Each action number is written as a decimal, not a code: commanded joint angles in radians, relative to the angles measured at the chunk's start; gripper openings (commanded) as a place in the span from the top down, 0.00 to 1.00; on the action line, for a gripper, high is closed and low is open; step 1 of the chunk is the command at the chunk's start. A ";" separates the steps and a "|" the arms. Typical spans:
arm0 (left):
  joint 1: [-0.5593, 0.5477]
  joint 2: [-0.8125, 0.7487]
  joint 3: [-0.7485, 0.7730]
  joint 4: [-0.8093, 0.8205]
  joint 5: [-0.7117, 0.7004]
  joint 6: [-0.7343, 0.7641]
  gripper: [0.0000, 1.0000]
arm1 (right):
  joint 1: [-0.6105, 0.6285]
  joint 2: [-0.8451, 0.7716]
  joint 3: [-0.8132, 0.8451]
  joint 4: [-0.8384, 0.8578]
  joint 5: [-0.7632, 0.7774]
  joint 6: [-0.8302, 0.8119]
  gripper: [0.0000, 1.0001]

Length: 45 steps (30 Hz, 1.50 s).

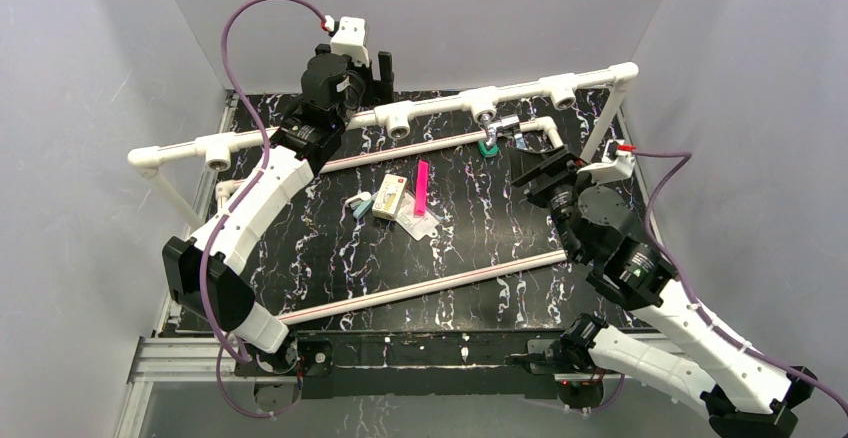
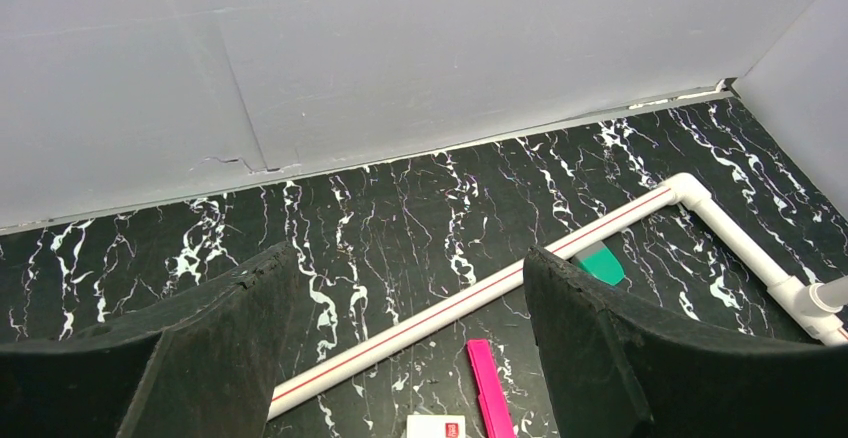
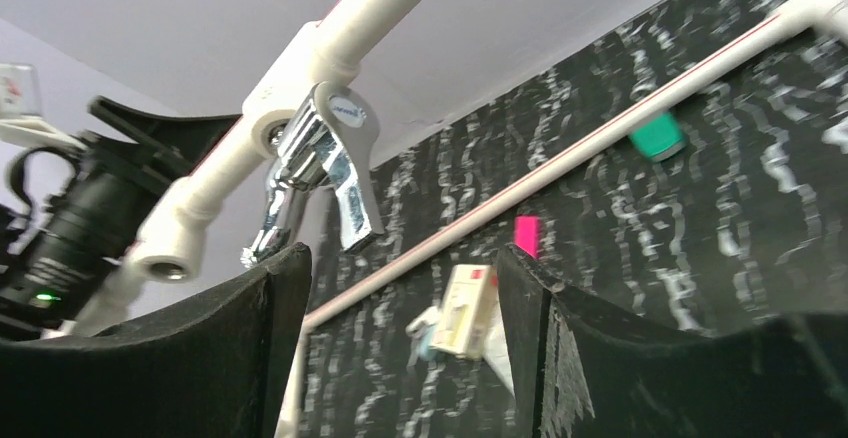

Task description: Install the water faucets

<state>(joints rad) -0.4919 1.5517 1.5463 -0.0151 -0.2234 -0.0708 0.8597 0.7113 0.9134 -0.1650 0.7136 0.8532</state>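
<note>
Black marble-patterned tabletop fills the overhead view, closed in by pale grey walls. A white pipe frame runs raised across the back, its sockets facing forward. The chrome water faucet hangs at one tee socket right of centre, and a green piece lies on the table just below it. Near mid-table lie a pink strip and a small box. The left arm reaches up to the back pipe, well away from the faucet. The right arm points toward the faucet.

From the left wrist, the left gripper has its fingers spread wide with nothing between them. Beyond them a red-striped pipe crosses the table.

The right wrist view is blurred. The right gripper is likewise spread apart and empty. The faucet sits seated in its socket above the gap. Its spout hangs near the top of the left-hand finger; whether they touch cannot be told.
</note>
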 commanded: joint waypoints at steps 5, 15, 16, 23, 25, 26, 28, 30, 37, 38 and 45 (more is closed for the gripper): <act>0.003 0.073 -0.058 -0.158 0.001 0.005 0.20 | 0.002 -0.018 0.105 0.000 0.057 -0.489 0.23; 0.003 0.066 -0.060 -0.158 0.002 0.003 0.20 | 0.001 0.036 0.200 -0.020 -0.197 -1.100 0.22; 0.003 0.066 -0.060 -0.159 0.003 0.002 0.20 | 0.001 0.050 0.213 -0.044 -0.209 -1.160 0.22; 0.003 0.061 -0.062 -0.158 0.005 0.000 0.20 | 0.002 0.102 0.219 -0.059 -0.322 -1.564 0.21; 0.003 0.061 -0.062 -0.158 0.003 0.002 0.20 | 0.002 0.112 0.207 -0.053 -0.362 -1.675 0.20; 0.003 0.061 -0.061 -0.157 0.002 0.002 0.20 | 0.001 0.116 0.202 -0.050 -0.377 -1.725 0.20; 0.003 0.060 -0.064 -0.155 0.002 0.002 0.20 | 0.001 0.128 0.193 -0.026 -0.391 -1.808 0.19; 0.003 0.060 -0.065 -0.156 0.000 0.003 0.20 | 0.002 0.136 0.177 0.020 -0.390 -1.884 0.19; 0.003 0.065 -0.065 -0.153 -0.001 0.005 0.20 | 0.002 0.158 0.119 0.171 -0.398 -2.069 0.20; 0.003 0.067 -0.065 -0.152 -0.001 0.005 0.20 | 0.001 0.162 0.112 0.196 -0.398 -2.093 0.19; 0.003 0.071 -0.062 -0.154 0.002 0.003 0.20 | 0.003 0.201 0.089 0.246 -0.407 -2.226 0.20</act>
<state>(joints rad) -0.4923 1.5513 1.5463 -0.0154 -0.2234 -0.0708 0.8597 0.9016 1.0168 -0.0399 0.3191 -1.2438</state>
